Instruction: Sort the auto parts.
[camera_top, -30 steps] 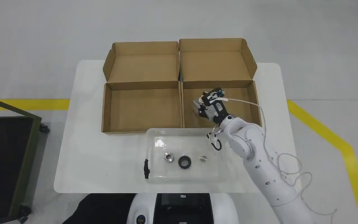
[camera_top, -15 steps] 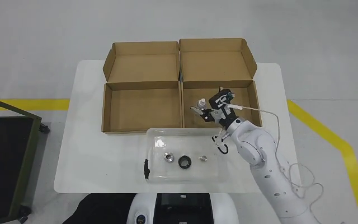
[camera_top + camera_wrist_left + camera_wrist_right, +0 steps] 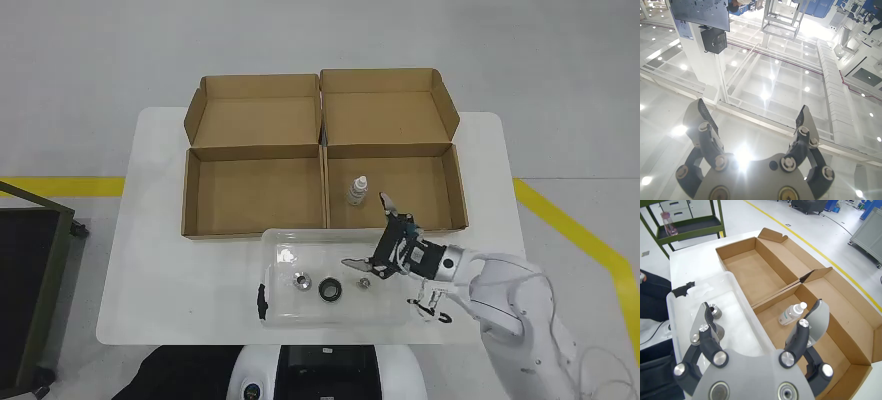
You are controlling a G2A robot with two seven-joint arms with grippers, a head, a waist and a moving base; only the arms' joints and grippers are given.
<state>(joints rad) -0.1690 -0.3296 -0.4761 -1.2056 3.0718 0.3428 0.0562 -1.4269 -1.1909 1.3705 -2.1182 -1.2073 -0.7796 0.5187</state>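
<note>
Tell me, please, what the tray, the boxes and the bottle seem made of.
The tray looks like frosted translucent plastic, its walls letting light through. The boxes are matte brown cardboard, creased at folded flaps. The bottle is probably clear plastic with a white cap.

Bottle (image 3: 356,189): small, white-capped, standing in right box (image 3: 440,190), near its left wall.
Clear tray (image 3: 272,240): silver bushing (image 3: 300,282), black ring (image 3: 331,291), small nut (image 3: 365,283), in a row.

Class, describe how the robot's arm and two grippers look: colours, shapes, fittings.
The right arm has a glossy white, rounded shell with a black wrist section. The right gripper and left gripper look alike: a pale grey rounded base plate, black links joined by silver bolts, and two curved grey fingers lined with black toothed pads.
</note>
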